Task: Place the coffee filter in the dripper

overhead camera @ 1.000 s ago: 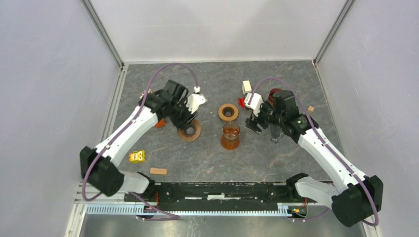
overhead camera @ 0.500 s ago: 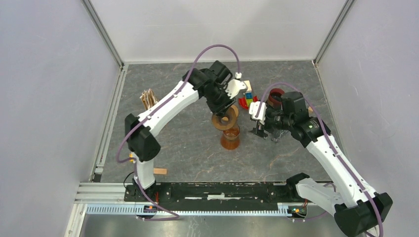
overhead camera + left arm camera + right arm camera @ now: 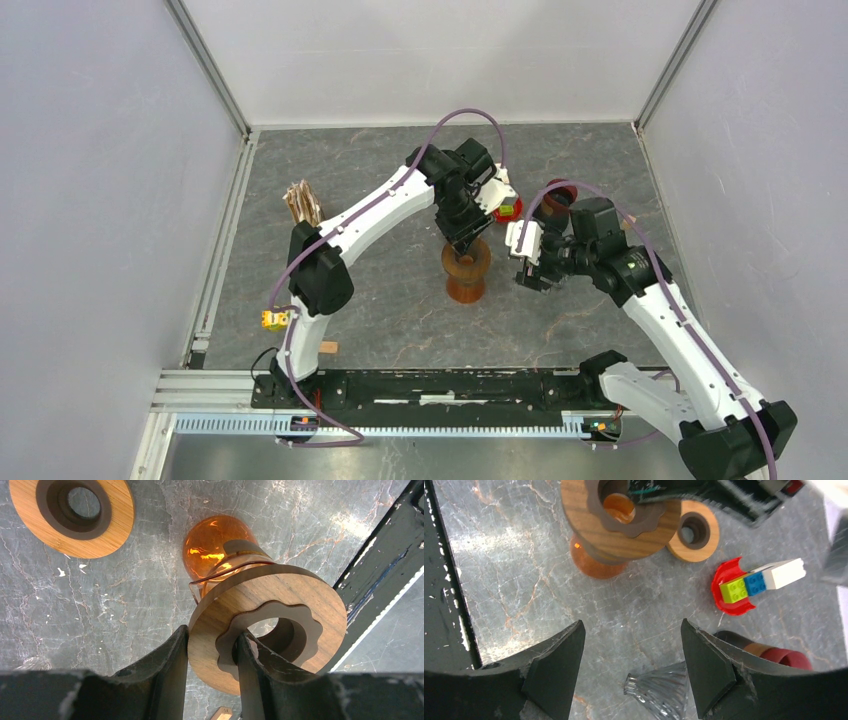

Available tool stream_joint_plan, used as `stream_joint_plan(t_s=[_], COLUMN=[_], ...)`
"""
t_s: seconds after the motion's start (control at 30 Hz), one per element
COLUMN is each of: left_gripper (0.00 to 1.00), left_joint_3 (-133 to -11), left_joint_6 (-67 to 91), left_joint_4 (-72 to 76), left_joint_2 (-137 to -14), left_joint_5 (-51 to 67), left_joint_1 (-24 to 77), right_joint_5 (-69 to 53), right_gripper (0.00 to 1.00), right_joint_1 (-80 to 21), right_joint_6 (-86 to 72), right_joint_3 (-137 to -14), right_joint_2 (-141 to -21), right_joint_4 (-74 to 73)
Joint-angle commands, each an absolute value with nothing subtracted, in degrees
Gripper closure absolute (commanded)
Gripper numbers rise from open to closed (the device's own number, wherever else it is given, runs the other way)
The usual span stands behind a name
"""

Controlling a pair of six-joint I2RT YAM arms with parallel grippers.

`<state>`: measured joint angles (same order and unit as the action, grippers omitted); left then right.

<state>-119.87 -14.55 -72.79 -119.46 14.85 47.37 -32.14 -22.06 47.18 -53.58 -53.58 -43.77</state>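
1. The left gripper [image 3: 212,647] clamps the rim of a wooden ring [image 3: 280,597] over the orange carafe [image 3: 212,545], centre of the overhead view.
2. The right gripper [image 3: 631,630] hangs with its jaws spread wide, holding nothing, above the ribbed glass dripper [image 3: 659,690].
3. The coffee filter stack [image 3: 300,203] stands at left, right beside the left arm's elbow.

The top camera looked down from above the near edge over the whole desk [image 3: 380,300]. Both wrist cameras looked down close, sharing the wooden disc [image 3: 305,600] on the amber carafe [image 3: 210,545].
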Motion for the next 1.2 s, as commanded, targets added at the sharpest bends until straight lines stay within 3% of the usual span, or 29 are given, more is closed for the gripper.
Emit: stream_joint_plan(t_s=[0.0,0.67,0.93,1.17], left_gripper=[0.58,0.54,0.47,0.32], left_joint_3=[-123.22,-118.31,-117.42,-119.30], left_joint_6=[-11.90,-11.27,-11.30,-11.31], left_joint_4=[-73.21,-68.81,-67.86,-67.57], left_joint_2=[-120.10,-119.69,-119.18,-117.53], left_joint_5=[13.43,11.21,10.15,10.43], left_joint_1=[47.81,49.21,49.47,49.48], right_joint_5=[-30.58,-20.70,-19.37,-19.53], right_gripper=[0.23,0.24,0.24,0.24], right_joint_1=[-21.97,-20.10,-15.68,-8.53], right_joint_6=[46.51,42.45,44.31,46.89], right_joint_3=[-51.28,-48.71,-47.90,-50.09], right_joint_2=[-51.82,-53.01,-54.99,-59.37], right_joint_4=[-41.96,-41.05,-41.13,-42.53])
